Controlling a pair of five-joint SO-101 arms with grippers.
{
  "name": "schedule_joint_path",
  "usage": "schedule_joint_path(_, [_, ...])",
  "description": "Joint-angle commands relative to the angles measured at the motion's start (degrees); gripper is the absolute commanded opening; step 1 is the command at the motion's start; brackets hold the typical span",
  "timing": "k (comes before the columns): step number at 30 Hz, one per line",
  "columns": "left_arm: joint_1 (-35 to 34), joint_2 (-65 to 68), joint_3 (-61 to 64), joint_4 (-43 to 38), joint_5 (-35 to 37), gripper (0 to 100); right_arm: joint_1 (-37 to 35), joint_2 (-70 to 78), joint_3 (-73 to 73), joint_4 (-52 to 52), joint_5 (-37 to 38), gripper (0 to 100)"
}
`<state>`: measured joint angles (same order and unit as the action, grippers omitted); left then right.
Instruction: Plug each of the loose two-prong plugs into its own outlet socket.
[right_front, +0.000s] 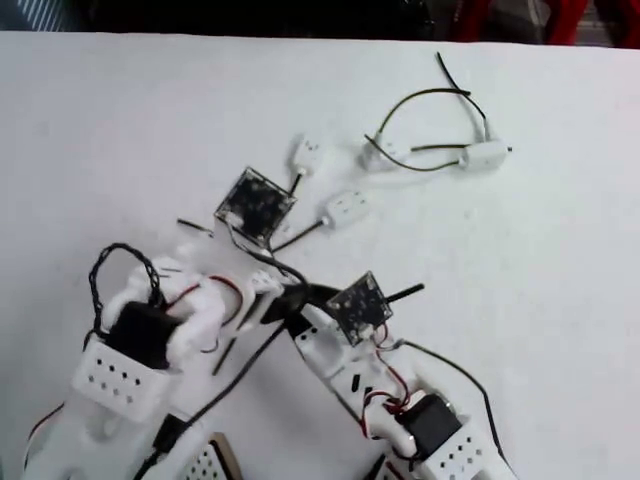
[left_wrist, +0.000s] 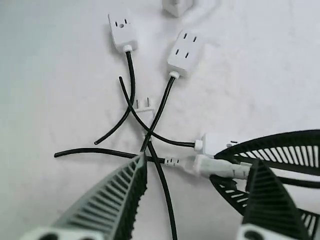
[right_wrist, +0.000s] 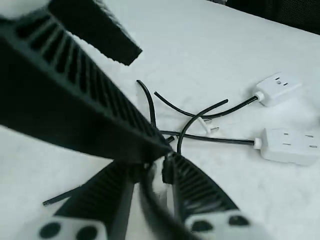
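Now the right gripper (right_wrist: 159, 169) has its fingers pinched on a white plug (left_wrist: 217, 167), low over the worktop (right_front: 560, 300). The left gripper (left_wrist: 200, 163) hangs right beside it, fingers spread either side of that plug. This looks like the pickup step, maybe a regrip between arms. A second plug (left_wrist: 145, 103) lies loose among crossed cords, near the closest socket (left_wrist: 185, 50). Next call: one firm hold, prongs turned toward the slots, then a straight push in.
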<state>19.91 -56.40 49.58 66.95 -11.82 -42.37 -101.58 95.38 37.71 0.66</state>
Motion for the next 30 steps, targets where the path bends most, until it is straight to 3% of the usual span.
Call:
schedule_joint_path(1, [-2.33,-1.27,0.7,-1.49,-2.02,32,0.04,-0.48,-0.79,0.13,0.53,1.6])
schedule_joint_path(6, [-9.19,-1.27,-0.26,-1.49,-2.11,32,0.57,-0.48,-0.79,-0.04,0.62,1.6])
schedule_joint_path(11, [-15.08,-0.75,-2.46,-1.32,-2.02,32,7.34,-0.48,-3.16,-0.31,0.44,1.6])
schedule_joint_path(18, [-15.08,-0.66,-2.29,-1.05,-1.85,32,12.62,-0.04,-3.6,-2.51,0.44,1.6])
schedule_joint_path(23, [-14.99,1.19,-2.99,-0.18,-1.67,37,18.24,-0.04,-3.6,-6.11,-0.18,1.6])
schedule_joint_path(30, [-14.99,22.2,-16.26,1.93,-2.11,37,28.18,-0.04,-3.6,-12.97,-6.95,1.6])
